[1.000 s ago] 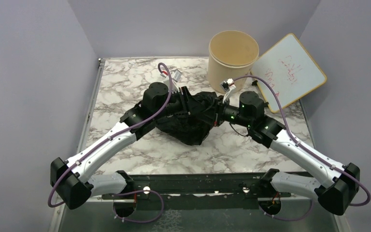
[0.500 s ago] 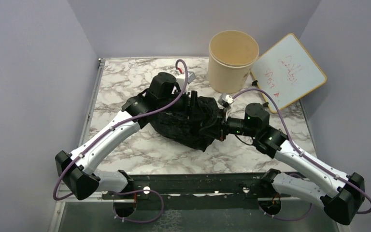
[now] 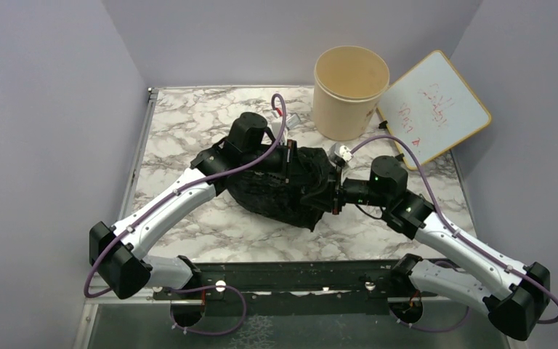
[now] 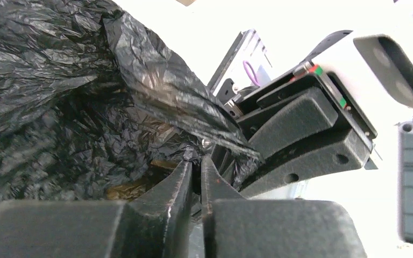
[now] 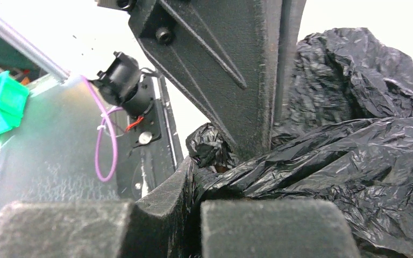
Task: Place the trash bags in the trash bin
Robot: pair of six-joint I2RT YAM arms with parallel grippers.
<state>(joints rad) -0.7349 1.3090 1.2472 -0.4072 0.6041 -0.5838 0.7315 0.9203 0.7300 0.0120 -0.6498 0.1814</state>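
Note:
The crinkly black trash bag (image 3: 283, 190) lies bunched on the marble table (image 3: 182, 123) between both arms. It partly fills the left wrist view (image 4: 59, 80) and the right wrist view (image 5: 355, 156). My left gripper (image 3: 289, 158) is shut on a fold of the bag's far edge (image 4: 196, 161). My right gripper (image 3: 325, 196) is shut on the bag's right edge (image 5: 196, 174). The two grippers are close together, each visible in the other's wrist view. The beige trash bin (image 3: 350, 91) stands upright and open at the back, apart from the bag, nothing visible inside.
A yellow-framed whiteboard (image 3: 436, 107) with red writing leans against the right wall beside the bin. Grey walls enclose the table on left, back and right. A black rail (image 3: 290, 280) carries the arm bases at the near edge.
Both grippers have shifted with the bag toward the near edge. The bag has bunched and shifted slightly toward the near edge.

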